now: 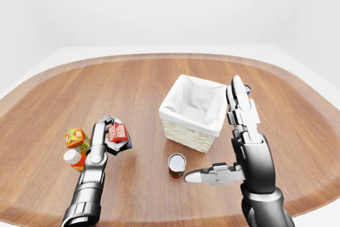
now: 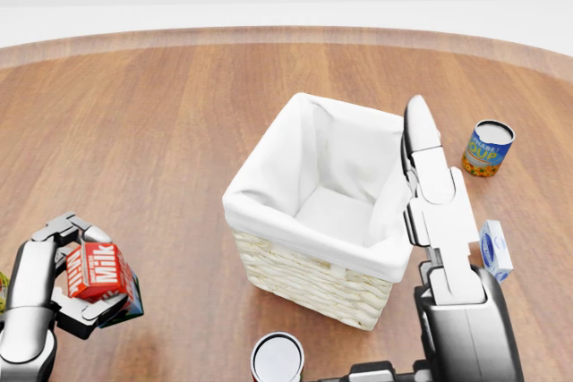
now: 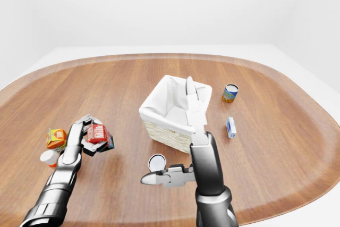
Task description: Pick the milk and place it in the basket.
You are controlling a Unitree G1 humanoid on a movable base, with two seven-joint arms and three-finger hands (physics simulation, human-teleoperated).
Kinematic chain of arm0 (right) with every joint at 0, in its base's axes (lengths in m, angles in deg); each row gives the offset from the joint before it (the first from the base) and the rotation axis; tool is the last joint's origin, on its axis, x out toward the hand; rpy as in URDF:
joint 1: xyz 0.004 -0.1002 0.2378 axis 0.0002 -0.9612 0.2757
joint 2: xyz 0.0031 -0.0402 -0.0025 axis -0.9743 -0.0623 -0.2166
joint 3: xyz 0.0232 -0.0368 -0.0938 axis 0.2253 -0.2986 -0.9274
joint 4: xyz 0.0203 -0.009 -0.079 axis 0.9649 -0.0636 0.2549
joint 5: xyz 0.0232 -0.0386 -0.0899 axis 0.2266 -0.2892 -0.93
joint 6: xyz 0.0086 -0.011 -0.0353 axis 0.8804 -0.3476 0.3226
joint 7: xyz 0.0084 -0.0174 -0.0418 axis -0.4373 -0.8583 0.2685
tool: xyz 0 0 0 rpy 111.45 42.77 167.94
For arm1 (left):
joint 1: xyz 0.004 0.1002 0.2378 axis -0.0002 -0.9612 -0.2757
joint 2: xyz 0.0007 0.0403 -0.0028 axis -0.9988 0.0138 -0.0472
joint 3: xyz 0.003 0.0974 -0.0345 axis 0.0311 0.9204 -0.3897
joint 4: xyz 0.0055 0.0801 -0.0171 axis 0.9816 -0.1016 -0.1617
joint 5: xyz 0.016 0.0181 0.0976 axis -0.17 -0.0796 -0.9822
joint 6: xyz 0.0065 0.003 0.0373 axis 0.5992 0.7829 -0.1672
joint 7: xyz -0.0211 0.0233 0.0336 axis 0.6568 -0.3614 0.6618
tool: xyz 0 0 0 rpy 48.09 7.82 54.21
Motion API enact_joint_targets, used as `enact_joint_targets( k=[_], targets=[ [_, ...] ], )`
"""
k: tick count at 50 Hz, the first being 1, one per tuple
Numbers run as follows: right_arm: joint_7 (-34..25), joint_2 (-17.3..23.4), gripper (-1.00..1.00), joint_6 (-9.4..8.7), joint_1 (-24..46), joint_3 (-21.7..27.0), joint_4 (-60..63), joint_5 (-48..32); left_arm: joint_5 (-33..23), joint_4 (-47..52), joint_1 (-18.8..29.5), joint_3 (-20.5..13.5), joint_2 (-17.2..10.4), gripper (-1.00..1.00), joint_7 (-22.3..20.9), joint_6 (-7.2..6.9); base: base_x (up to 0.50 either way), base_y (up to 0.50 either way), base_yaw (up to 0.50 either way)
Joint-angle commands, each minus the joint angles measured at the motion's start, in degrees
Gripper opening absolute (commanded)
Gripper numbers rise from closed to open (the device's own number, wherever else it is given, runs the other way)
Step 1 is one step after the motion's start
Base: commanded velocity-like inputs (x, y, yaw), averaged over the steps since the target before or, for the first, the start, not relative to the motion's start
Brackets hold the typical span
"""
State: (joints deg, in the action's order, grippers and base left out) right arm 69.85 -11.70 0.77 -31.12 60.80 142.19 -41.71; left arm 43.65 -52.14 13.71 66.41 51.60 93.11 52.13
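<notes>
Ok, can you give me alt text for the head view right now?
The left hand, at lower left, has its fingers closed around a red milk carton, held left of an empty white-lined wicker basket on a wooden table. The right hand stands open by the basket's right side; a soup can sits further right.

Red milk carton (image 2: 97, 273) tilted, left of the white-lined wicker basket (image 2: 315, 270).

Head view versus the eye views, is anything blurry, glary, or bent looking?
Head view: sharp, flat light, only soft shadow under the basket. Left-eye and right-eye views: the table bulges into a curved oval, a wide-angle warp; no glare, the milk label is too small to read clearly.
</notes>
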Motion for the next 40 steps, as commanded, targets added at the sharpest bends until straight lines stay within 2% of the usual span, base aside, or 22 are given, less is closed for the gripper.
enact_joint_targets(
  k=[1,22,29,36,40],
  targets=[
    [-0.03,0.01,1.0,0.0,0.07,-0.05,0.17,-0.07,0.59,4.35,0.84,-0.73,-0.51,-1.0,0.22,0.0,0.0,0.0,0.0],
    [-0.14,0.03,1.0,0.0,0.27,-0.51,1.05,-0.35,-2.33,18.31,-0.72,-0.7,0.66,-1.0,-4.12,0.0,0.0,0.0,0.0],
    [-0.12,0.01,1.0,0.0,0.36,-0.59,1.0,-0.49,-5.01,22.89,0.37,-0.09,0.84,-1.0,-5.72,-3.98,0.0,0.0,0.0],
    [0.06,0.05,1.0,0.0,0.3,-0.6,0.69,-0.48,-6.23,21.54,2.69,0.31,0.57,-1.0,-6.28,-4.57,0.0,0.0,0.0],
    [0.12,0.05,1.0,0.0,0.32,-0.49,0.41,-0.3,-6.38,22.9,2.79,0.23,0.53,-1.0,-6.86,-5.63,0.0,0.0,0.0]
  ],
)
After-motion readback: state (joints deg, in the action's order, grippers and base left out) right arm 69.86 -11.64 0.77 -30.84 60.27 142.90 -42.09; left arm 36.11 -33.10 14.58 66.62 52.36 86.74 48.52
